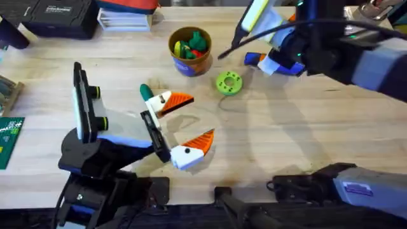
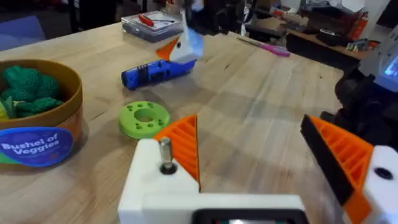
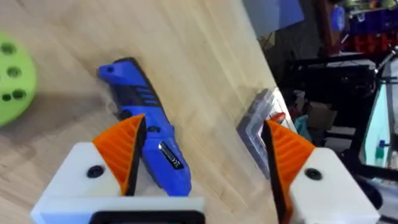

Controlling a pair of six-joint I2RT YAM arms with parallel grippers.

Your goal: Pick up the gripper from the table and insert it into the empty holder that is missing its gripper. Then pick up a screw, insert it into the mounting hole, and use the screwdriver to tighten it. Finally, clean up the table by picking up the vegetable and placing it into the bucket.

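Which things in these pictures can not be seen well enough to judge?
- Screwdriver: in the right wrist view the right end effector covers its lower end; its tip is not visible.
- Bucket: in the left wrist view the frame's edge cuts it, so its contents show only in part.
- Screw: too small to find in the overhead view.
- Clear box: a finger hides part of it in the right wrist view.
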